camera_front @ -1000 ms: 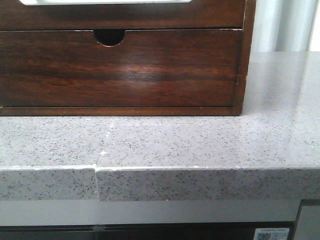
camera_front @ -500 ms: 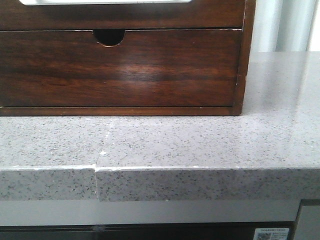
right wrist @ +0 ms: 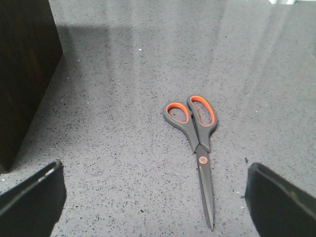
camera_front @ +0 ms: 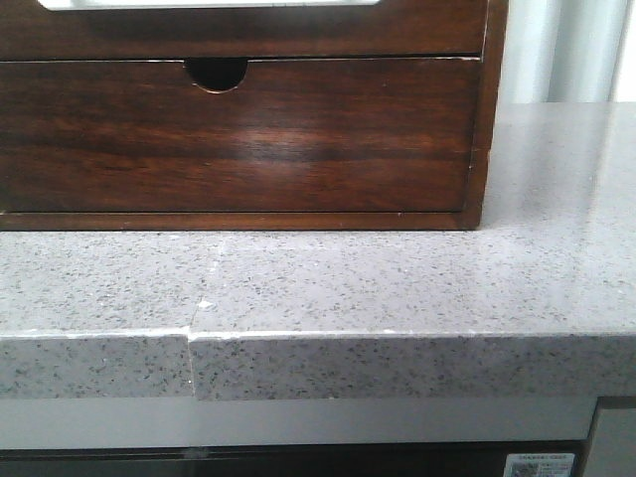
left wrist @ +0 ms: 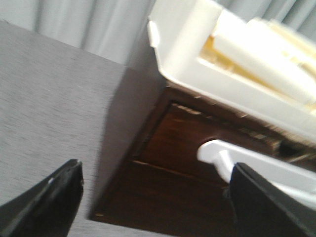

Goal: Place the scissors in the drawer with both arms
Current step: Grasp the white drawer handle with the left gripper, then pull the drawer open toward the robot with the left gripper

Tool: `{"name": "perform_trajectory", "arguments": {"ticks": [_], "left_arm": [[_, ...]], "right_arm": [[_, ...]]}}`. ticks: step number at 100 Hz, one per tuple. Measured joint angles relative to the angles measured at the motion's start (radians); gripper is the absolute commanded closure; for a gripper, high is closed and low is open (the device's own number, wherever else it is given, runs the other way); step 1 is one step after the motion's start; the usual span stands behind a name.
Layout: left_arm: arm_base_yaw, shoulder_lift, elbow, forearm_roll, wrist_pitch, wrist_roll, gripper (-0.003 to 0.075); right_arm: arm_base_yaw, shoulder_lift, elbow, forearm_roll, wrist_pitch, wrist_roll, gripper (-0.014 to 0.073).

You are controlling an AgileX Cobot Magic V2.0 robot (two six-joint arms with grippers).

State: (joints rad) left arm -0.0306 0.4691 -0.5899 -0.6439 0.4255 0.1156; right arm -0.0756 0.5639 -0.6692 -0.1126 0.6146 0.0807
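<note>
The scissors (right wrist: 196, 143) lie flat and closed on the speckled grey table (camera_front: 397, 288), grey handles with orange lining, blades toward the right hand (right wrist: 153, 202), whose dark fingers (right wrist: 32, 200) stand wide apart on either side of them, touching nothing. A dark wooden cabinet (camera_front: 238, 139) stands on the table back from its front edge; the scissors lie well clear of its corner. The left hand (left wrist: 153, 202) is spread open too, in front of the cabinet, holding nothing. The drawer (camera_front: 238, 30) sits at the cabinet's top (a white edge showing), above a notched drawer front (camera_front: 298, 139).
</note>
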Motion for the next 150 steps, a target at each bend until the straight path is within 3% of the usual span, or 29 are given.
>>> {"name": "perform_trajectory", "arguments": {"ticks": [29,53,81,103,128,150], "left_arm": [[0.000,0.008,0.029,-0.232,-0.010,0.000,0.0157],[0.000,0.142,0.029,-0.336,0.017,0.025,0.0159],[0.000,0.351,0.029,-0.754,0.101,0.410,0.0339],[0.000,0.493,0.029,-1.074,0.226,0.702,0.0346],[0.000,0.633,-0.017,-1.124,0.386,0.798,0.0346],[0.000,0.712,-0.084,-1.126,0.436,0.804,0.0346]], "right_arm": [[0.000,0.000,0.000,0.000,0.000,0.000,-0.0076],[0.000,0.000,0.000,0.004,-0.032,0.000,-0.0076],[0.000,0.000,0.000,0.004,-0.043,0.000,-0.0076],[0.000,0.000,0.000,0.004,-0.043,0.000,-0.0076],[0.000,0.000,0.000,0.004,-0.043,0.000,-0.0076],[0.000,0.000,0.000,0.004,-0.043,0.000,-0.0076]]}}
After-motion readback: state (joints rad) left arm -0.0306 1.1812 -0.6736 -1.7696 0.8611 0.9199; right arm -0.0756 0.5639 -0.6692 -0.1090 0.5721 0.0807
